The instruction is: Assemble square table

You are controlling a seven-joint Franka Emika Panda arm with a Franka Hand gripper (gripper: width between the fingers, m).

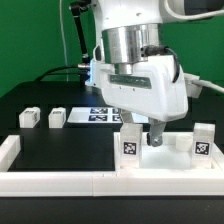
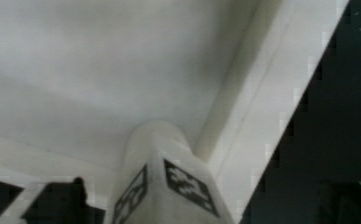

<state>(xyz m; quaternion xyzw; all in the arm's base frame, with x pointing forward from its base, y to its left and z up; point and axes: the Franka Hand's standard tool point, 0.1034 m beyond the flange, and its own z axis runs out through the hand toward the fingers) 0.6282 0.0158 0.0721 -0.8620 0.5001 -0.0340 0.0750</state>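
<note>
The white square tabletop [image 1: 172, 150] lies flat just behind the front wall and fills most of the wrist view [image 2: 106, 70]. A white leg [image 1: 131, 143] with a black-and-white tag stands upright on its corner. My gripper [image 1: 144, 137] hangs straight over that leg, straddling it. In the wrist view the leg [image 2: 168, 180] rises between the jaws of the gripper [image 2: 173, 214], with a gap beside the dark finger [image 2: 20, 205], so the jaws stand open. Another tagged leg [image 1: 203, 140] stands at the slab's corner on the exterior view's right. Two leg blocks [image 1: 28, 117] [image 1: 57, 117] rest on the black table.
A long low white border wall [image 1: 100, 182] runs along the front and turns up the exterior view's left side [image 1: 8, 150]. The marker board [image 1: 100, 115] lies behind the gripper. Black cables trail across the back of the table.
</note>
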